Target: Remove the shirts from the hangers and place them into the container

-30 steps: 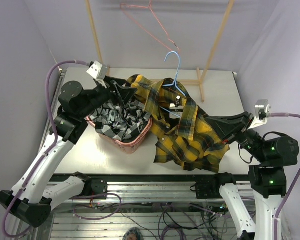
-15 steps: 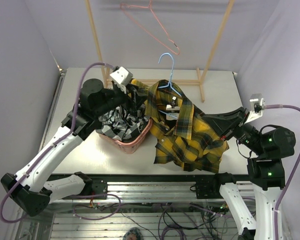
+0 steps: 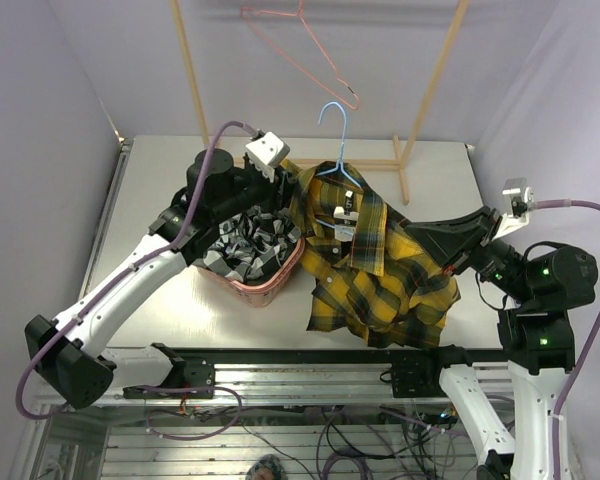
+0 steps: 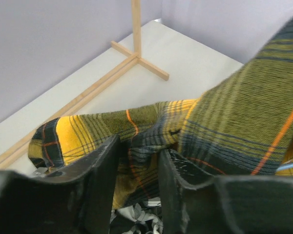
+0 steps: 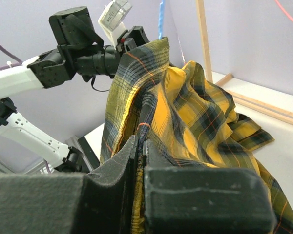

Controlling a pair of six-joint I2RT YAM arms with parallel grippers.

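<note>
White table (image 3: 180, 300): yellow-and-black plaid shirt (image 3: 380, 275) rumpled; right gripper (image 5: 140, 142) clamped on it, left gripper (image 4: 138, 146) jaws apart astride fold.

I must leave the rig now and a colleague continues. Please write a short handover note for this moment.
Left gripper: open, straddling a fold of the yellow shirt.
Right gripper: shut on the same shirt's cloth.
Done: black-and-white shirt lies in the pink basket; pink hanger hangs bare on the rack.
Left: yellow shirt on the blue hanger, lower part on the table; finish hanging it.
</note>
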